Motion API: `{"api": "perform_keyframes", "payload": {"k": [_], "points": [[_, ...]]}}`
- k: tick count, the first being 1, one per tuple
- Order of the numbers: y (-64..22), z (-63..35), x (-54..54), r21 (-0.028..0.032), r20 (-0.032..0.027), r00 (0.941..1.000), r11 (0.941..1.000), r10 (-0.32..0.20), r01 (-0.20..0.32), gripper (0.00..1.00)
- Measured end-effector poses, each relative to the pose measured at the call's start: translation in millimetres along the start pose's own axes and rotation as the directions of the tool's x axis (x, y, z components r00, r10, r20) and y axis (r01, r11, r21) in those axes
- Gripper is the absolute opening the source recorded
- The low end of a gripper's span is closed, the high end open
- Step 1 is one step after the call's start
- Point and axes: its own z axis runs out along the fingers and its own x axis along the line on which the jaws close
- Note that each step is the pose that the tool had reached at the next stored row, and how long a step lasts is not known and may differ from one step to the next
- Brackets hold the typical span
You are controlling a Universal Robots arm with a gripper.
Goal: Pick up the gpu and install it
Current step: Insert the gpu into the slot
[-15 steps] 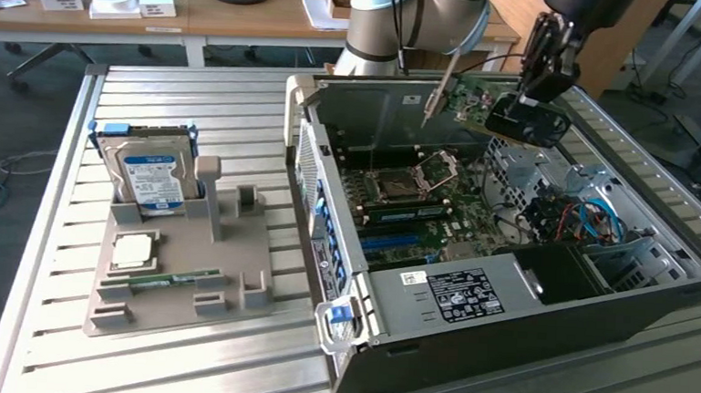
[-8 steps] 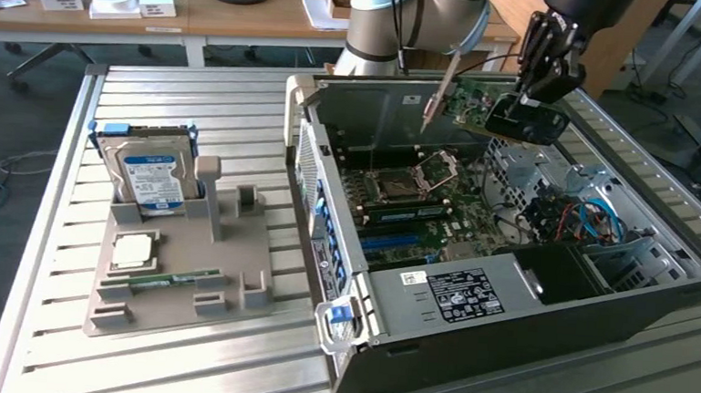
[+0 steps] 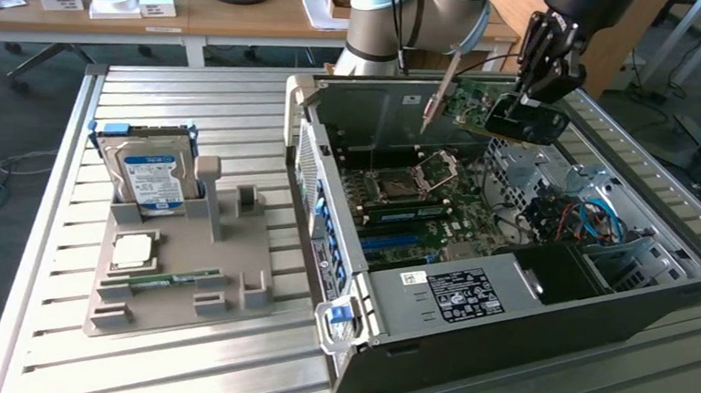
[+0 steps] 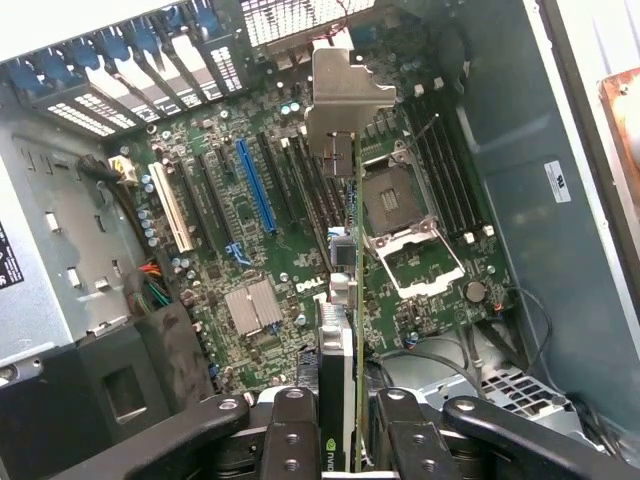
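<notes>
1. We've got the fingers (image 4: 295, 430) closed partway, pinching the gpu (image 3: 496, 109) at its cooler end, so the silver bracket (image 4: 345, 95) sticks out free.
2. The card's in the air over the open case (image 3: 500, 352), edge toward the motherboard (image 4: 250, 250), probably to line up with a slot.

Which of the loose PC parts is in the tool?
The gpu: the tool grips it above the open case, while the hard drive and RAM stick sit in the holder on the exterior view's left.
</notes>
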Motion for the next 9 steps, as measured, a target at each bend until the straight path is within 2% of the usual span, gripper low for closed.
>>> {"api": "perform_keyframes", "payload": {"k": [5, 9], "points": [[0.0, 0.1, 0.0, -0.0023, -0.0022, 0.9986, 0.9986, -0.053, 0.053, 0.27], [0.0, 0.2, 0.0, -0.0054, -0.005, 0.9927, 0.9927, -0.12, 0.12, 0.27]]}}
